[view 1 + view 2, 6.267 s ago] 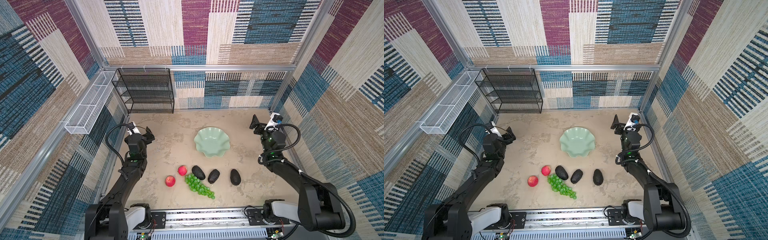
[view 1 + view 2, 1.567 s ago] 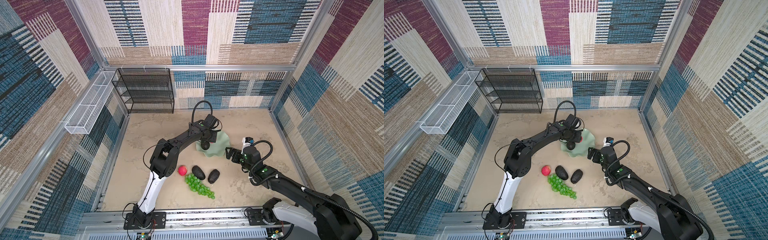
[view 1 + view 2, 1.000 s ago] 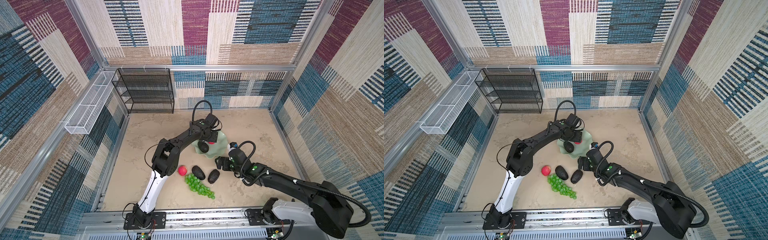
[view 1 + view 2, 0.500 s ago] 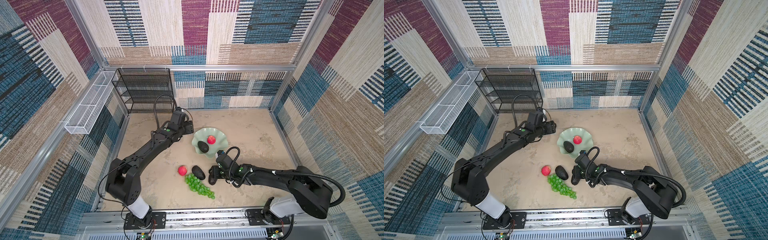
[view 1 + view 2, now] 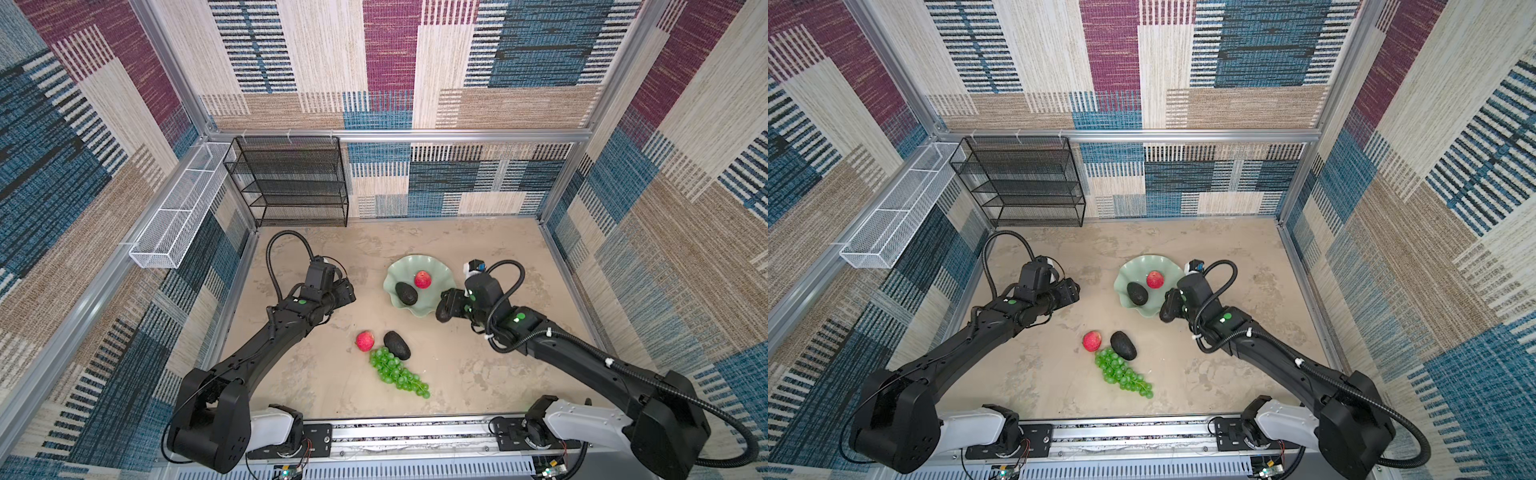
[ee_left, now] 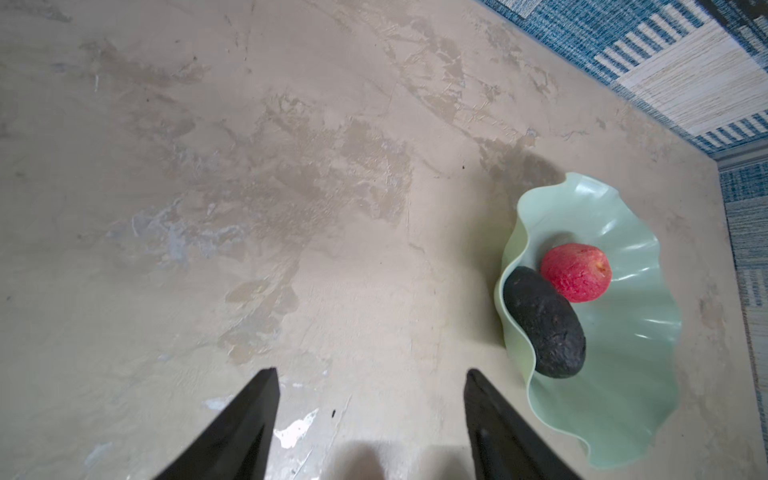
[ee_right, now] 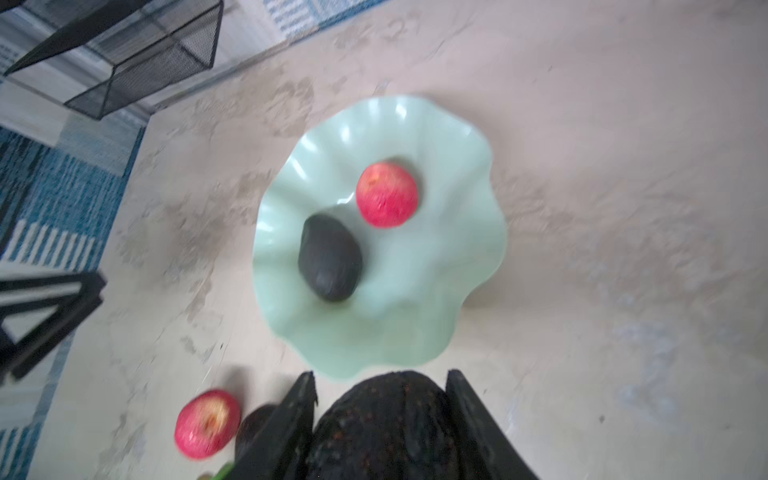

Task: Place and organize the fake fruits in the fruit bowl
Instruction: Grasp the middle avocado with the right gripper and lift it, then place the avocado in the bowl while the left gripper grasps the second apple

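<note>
The right gripper [image 5: 442,310] is clenched on a dark, bumpy avocado [image 7: 386,432]. The fruit is pinched between the two black fingers [image 7: 291,428] and fills the gap between them. In both top views this held avocado [image 5: 1166,311] is seen just beside the near right rim of the pale green fruit bowl [image 5: 420,306]. Whether it touches the rim cannot be told.

The left gripper [image 6: 370,372] is released. Its jaws are spread apart, and only the bare tan tabletop [image 6: 249,208] is seen between them. Nothing is held or touched by it. In a top view it [image 5: 347,291] is found well to the left of the bowl.

Two fruits are lying inside the bowl: a red apple [image 5: 422,279] on the far side and a second avocado [image 5: 406,293] to its near left, the two close together.

Three fruits are left on the tabletop, near and left of the bowl. A second red apple [image 5: 365,340] is placed just left of a third avocado [image 5: 397,345]. A bunch of green grapes [image 5: 397,374] is stretched out just in front of both, trailing toward the near right.
</note>
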Controlling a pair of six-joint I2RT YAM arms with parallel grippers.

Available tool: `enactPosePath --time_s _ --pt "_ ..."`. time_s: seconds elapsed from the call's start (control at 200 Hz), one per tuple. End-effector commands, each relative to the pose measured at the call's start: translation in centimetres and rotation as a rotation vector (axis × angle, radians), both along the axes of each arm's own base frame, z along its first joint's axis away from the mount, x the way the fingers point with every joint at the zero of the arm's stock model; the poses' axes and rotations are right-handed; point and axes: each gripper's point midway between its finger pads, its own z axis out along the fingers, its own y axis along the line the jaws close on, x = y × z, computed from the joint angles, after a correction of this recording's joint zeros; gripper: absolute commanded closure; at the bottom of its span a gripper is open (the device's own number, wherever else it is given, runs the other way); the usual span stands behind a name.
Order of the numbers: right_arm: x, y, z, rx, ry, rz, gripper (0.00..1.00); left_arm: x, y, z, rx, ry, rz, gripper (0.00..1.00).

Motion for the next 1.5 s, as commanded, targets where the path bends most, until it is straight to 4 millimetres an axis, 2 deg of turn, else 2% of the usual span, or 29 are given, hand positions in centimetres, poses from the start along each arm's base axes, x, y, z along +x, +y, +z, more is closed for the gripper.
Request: enactPosePath --time_s 0.0,0.12,0.255,0.521,0.621,0.711,0.806,0.887,1.042,1.117,1.222,1.352,1.493 --pt "4.0 1.1 1.3 -0.031 -0.094 0.065 0.55 -1.7 -0.5 -0.6 -0.063 0.038 -0.011 0.26" --pt "8.2 1.8 0.5 -0.023 -0.099 0.076 0.54 -3.5 0.1 -1.5 -0.078 0.076 0.014 0.27" --pt "10.5 2.9 -1.9 -0.023 -0.063 0.110 0.55 -5.4 0.4 -2.7 -0.111 0.099 0.031 0.27" --pt "10.7 3.0 -7.9 -0.026 0.052 0.102 0.52 -7.0 -0.1 -3.1 -0.148 0.120 0.001 0.27" --pt "10.7 2.7 -9.1 -0.028 0.070 0.084 0.50 -7.0 -0.9 -3.2 -0.153 0.124 -0.023 0.27" --pt "10.8 2.8 -9.6 -0.020 0.083 0.082 0.42 -7.0 -1.6 -3.4 -0.149 0.126 -0.046 0.27" --pt "11.0 2.9 -8.8 -0.012 0.066 0.082 0.33 -7.1 -2.3 -4.2 -0.131 0.151 -0.060 0.27" --pt "11.3 2.6 -7.2 -0.011 0.031 0.071 0.26 -7.2 -3.0 -4.8 -0.120 0.166 -0.074 0.27" --pt "11.4 1.8 -1.7 -0.004 -0.092 0.046 0.14 -7.3 -4.4 -5.5 -0.093 0.181 -0.111 0.28" --pt "11.0 1.2 0.8 0.004 -0.148 0.030 0.11 -7.4 -4.9 -6.2 -0.075 0.203 -0.125 0.29" --pt "10.0 0.3 3.2 0.015 -0.202 0.009 0.09 -7.4 -5.5 -7.2 -0.058 0.230 -0.146 0.32" --pt "8.9 -1.0 4.7 0.009 -0.240 -0.022 0.08 -7.5 -6.2 -8.4 -0.033 0.267 -0.168 0.39" --pt "8.1 -2.0 4.9 -0.007 -0.251 -0.048 0.08 -7.8 -6.5 -9.1 -0.027 0.291 -0.173 0.47"
